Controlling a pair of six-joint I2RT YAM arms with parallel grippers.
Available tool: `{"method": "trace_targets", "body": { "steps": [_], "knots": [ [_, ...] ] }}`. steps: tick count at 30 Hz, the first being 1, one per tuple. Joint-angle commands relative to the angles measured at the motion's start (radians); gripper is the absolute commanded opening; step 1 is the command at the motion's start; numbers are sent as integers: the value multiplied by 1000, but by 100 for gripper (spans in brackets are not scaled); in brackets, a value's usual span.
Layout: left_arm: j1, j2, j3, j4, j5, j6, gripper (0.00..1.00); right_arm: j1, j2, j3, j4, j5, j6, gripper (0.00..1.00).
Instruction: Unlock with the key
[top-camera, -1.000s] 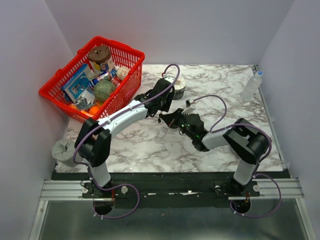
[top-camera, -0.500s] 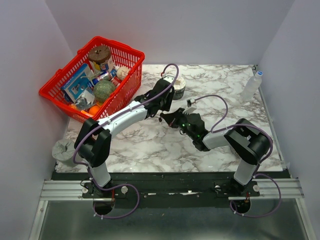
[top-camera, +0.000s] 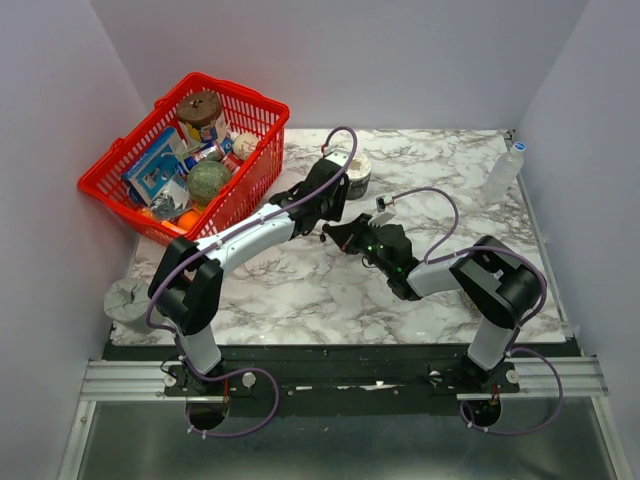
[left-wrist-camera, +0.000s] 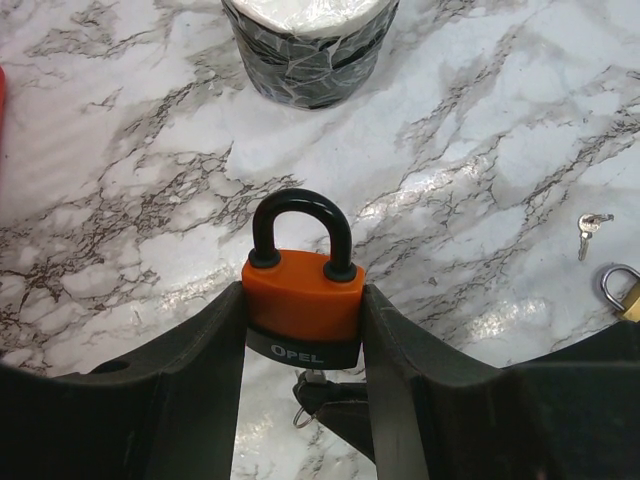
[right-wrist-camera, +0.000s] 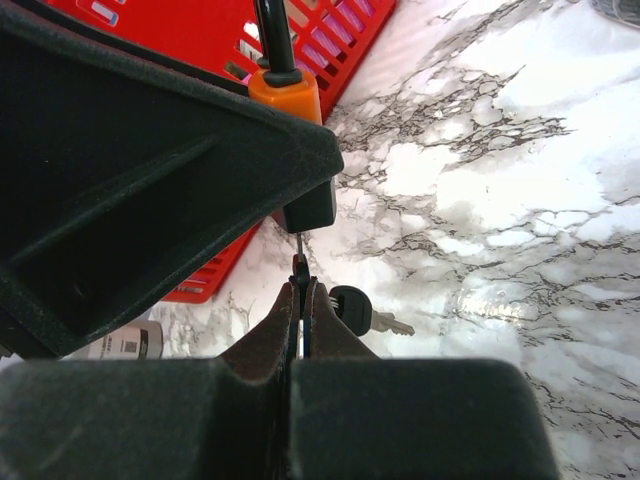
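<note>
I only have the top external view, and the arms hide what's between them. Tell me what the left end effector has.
Observer: In the left wrist view, the left end effector clamps an orange-and-black padlock by its body, with the shackle closed.
Operator: Now report the key.
Observer: In the right wrist view, the right end effector is shut on the key. Its blade points up at the padlock's underside. I cannot tell how deep it sits.

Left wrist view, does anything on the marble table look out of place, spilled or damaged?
A small silvery key lies loose on the marble table, apart from the brass padlock at the right edge. Nothing looks spilled or damaged.
</note>
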Motion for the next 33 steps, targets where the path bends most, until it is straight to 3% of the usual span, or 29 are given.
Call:
{"method": "trace_targets", "body": {
  "steps": [1,10,16,24,33],
  "knots": [
    [-57,16,-57,-284,127,-35,0,-80,-80,89,210,198,-17,1],
    [-27,14,3,-267,53,-61,0,-34,-72,74,94,145,86,1],
    [30,-2,14,-276,35,-64,0,23,-146,49,-60,159,106,1],
    [36,-35,23,-316,-46,-100,0,90,-211,-43,-130,109,171,1],
    [35,-49,-107,-210,-66,-206,0,189,-162,-64,-153,30,212,1]
  ]
}}
